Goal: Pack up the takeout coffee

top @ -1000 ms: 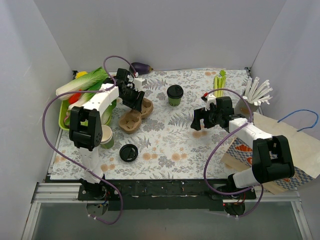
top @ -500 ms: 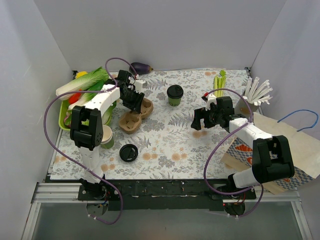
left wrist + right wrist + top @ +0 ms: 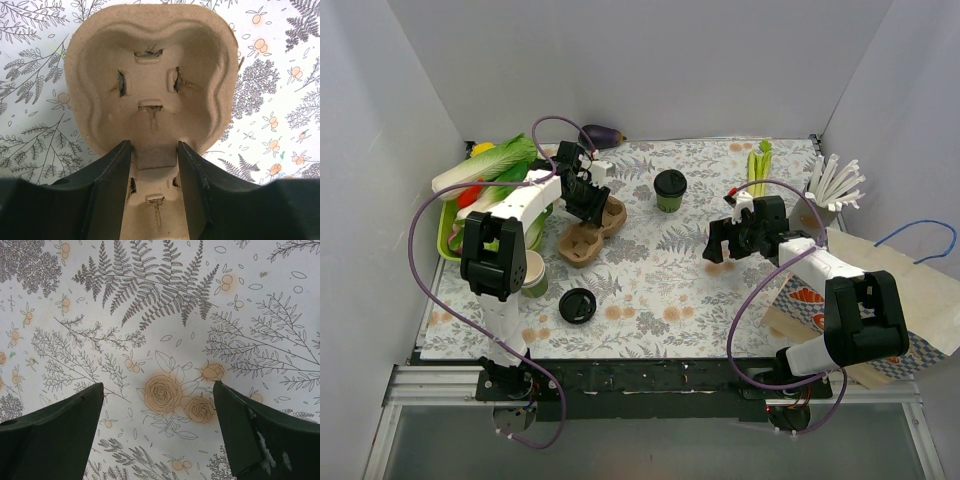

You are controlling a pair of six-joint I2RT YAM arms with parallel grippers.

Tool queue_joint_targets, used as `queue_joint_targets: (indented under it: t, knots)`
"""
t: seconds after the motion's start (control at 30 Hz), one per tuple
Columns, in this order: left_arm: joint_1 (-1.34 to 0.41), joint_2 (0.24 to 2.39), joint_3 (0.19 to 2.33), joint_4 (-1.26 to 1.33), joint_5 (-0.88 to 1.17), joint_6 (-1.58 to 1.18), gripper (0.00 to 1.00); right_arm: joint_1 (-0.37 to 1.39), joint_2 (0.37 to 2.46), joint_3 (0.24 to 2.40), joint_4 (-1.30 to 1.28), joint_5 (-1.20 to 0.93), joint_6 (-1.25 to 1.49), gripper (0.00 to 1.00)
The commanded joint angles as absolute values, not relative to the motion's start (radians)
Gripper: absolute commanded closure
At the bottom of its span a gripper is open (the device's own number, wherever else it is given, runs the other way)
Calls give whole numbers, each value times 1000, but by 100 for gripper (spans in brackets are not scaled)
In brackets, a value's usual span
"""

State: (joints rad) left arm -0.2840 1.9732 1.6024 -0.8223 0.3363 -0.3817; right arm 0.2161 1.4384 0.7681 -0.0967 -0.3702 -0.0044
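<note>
The takeout coffee (image 3: 670,188), a green cup under a black lid, stands upright at the back middle of the floral cloth, apart from both grippers. My left gripper (image 3: 592,204) is down on a brown pulp cup carrier (image 3: 585,240) to the coffee's left. In the left wrist view its fingers (image 3: 112,185) straddle the carrier's middle ridge (image 3: 156,156), and my left gripper (image 3: 154,150) is closing on the cup carrier (image 3: 150,65). The right gripper (image 3: 718,243) hovers open over bare cloth to the coffee's right, and my right gripper (image 3: 157,390) has nothing between its jaws.
A loose black lid (image 3: 577,305) lies near the front left, with stacked green cups (image 3: 532,272) beside it. Vegetables fill a green tray (image 3: 448,232) at the left edge. An eggplant (image 3: 603,134) and celery (image 3: 760,160) lie at the back. White utensils (image 3: 835,183) and a paper bag (image 3: 905,285) stand on the right.
The left wrist has stayed about in place over the carrier, which has hardly moved. The right gripper stays open in almost the same place.
</note>
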Motion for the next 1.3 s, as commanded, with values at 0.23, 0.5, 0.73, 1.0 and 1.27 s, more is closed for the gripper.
queue_joint_targets:
  t: [0.23,0.5,0.73,1.0,1.27]
  knots:
    - [-301,1934,1611,-848,304,-384,80,209,1407,756,-63,-379,-8,2]
    - [-246,1803,1649,-857,279,-431,100,206,1410,759,-60,-379,-8,2]
    - [-222,1735,1672,-839,273,-410,100,204,1417,776,-64,-382,-8,2]
    - [-195,1781,1797,-1053,275,-390,100,202,1408,759,-58,-383,-8,2]
    - [-201,1827,1871,-1029,299,-394,100,202,1411,736,-54,-391,18,2]
